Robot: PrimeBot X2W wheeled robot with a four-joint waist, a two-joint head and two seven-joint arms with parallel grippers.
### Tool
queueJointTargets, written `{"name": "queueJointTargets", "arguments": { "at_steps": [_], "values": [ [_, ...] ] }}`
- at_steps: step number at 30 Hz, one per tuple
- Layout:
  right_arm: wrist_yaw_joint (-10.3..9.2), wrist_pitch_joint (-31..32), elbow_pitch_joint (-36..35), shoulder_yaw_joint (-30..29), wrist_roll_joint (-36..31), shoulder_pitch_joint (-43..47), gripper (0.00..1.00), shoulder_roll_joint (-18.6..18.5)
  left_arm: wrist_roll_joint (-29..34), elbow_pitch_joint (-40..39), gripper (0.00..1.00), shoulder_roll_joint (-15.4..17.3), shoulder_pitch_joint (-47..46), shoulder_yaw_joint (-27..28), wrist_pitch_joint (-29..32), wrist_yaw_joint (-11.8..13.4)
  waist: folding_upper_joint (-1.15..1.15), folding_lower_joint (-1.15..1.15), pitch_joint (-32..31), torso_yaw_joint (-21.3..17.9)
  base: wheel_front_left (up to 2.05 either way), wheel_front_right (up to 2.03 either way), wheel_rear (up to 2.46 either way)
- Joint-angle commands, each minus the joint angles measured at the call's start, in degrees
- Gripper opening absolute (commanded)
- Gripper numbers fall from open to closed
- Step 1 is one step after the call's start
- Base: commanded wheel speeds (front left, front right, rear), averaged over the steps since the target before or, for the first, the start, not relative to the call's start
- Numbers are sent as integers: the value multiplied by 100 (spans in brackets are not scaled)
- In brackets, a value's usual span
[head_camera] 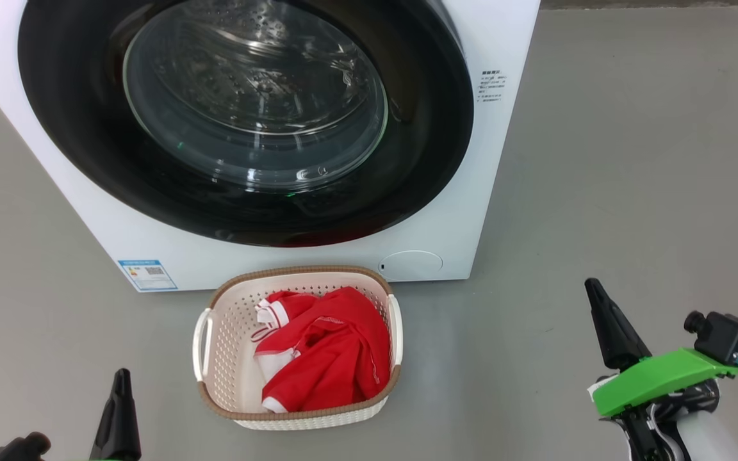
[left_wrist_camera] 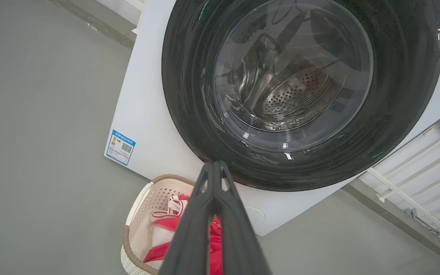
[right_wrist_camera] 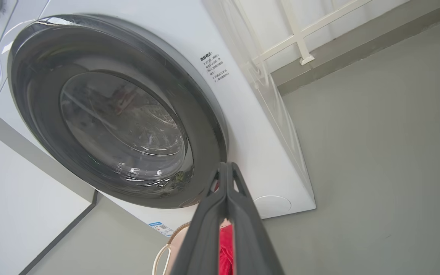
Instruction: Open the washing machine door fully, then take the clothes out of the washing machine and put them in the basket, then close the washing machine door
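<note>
Seemingly you are done: clothes [head_camera: 327, 349] in basket [head_camera: 298, 270], lower centre; washing machine door [head_camera: 420, 160] looks shut; left gripper [head_camera: 122, 372] and right gripper [head_camera: 592, 283] pinched together, empty; check latch.

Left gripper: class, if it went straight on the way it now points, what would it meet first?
Probably the door, at its lower black rim, which lies just beyond the tips of the left gripper. How far off it is, the picture leaves unclear.

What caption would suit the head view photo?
Red clothes lie in the basket before the closed washing machine door; left gripper and right gripper shut.
</note>
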Motion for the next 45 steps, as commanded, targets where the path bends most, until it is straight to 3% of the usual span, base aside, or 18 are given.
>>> {"name": "queueJointTargets", "arguments": {
  "at_steps": [1,45],
  "values": [
    [-5,43,-169,-46,175,-48,0,-15,-151,-95,0,59,-246,115,37,-80,0,-1,-6,-2,0,0,0],
    [-10,768,-327,-622,2495,271,0,331,-2595,156,0,36,-474,380,730,-170,0,-1,-172,-56,0,0,0]
  ]
}}
